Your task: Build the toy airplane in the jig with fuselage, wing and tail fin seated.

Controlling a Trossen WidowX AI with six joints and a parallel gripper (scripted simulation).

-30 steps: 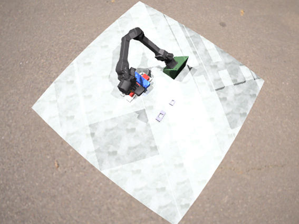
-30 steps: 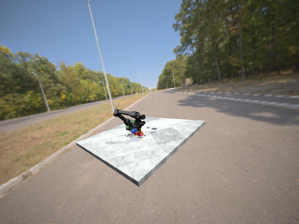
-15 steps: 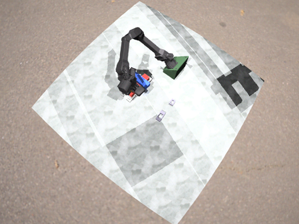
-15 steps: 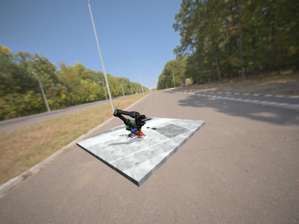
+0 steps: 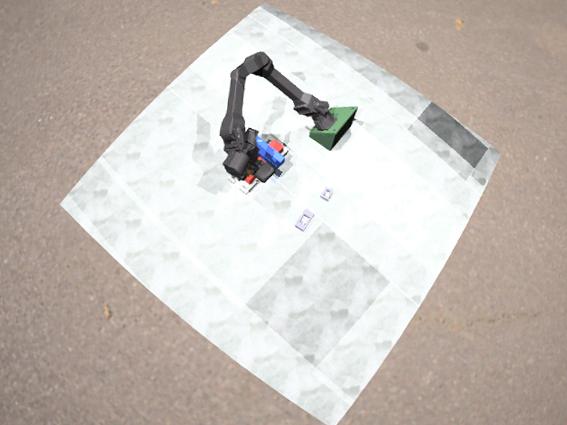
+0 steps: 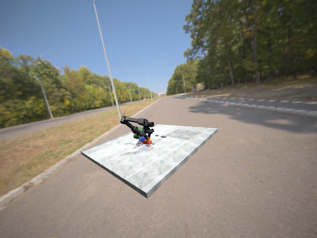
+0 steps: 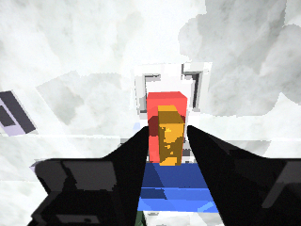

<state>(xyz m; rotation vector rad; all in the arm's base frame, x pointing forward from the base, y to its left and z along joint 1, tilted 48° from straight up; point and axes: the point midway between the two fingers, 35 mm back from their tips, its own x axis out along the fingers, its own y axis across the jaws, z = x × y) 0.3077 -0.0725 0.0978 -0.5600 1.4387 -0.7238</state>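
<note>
The red fuselage [image 5: 276, 146] [image 6: 148, 142] [image 7: 166, 96] lies in the white cradle [image 5: 244, 190] [image 7: 140, 96]. The blue wing [image 5: 270, 152] [image 6: 141, 139] [image 7: 176, 204] lies across the top of the fuselage. The orange tail fin [image 7: 171, 137] [image 6: 148, 139] stands upright over one end of the fuselage. My gripper [image 7: 167, 129] [image 5: 254, 170] is open around the fin, with a gap on each side of it. The fin's tab and the wing's tab are hidden, so I cannot tell how deep they sit.
A larger lilac frame [image 5: 300, 227] [image 7: 24, 113] and a smaller lilac frame [image 5: 323, 198] lie flat on the table, off to one side of the cradle. The arm's base stands on a green wedge [image 5: 343, 116]. The wing is close beneath the fingers.
</note>
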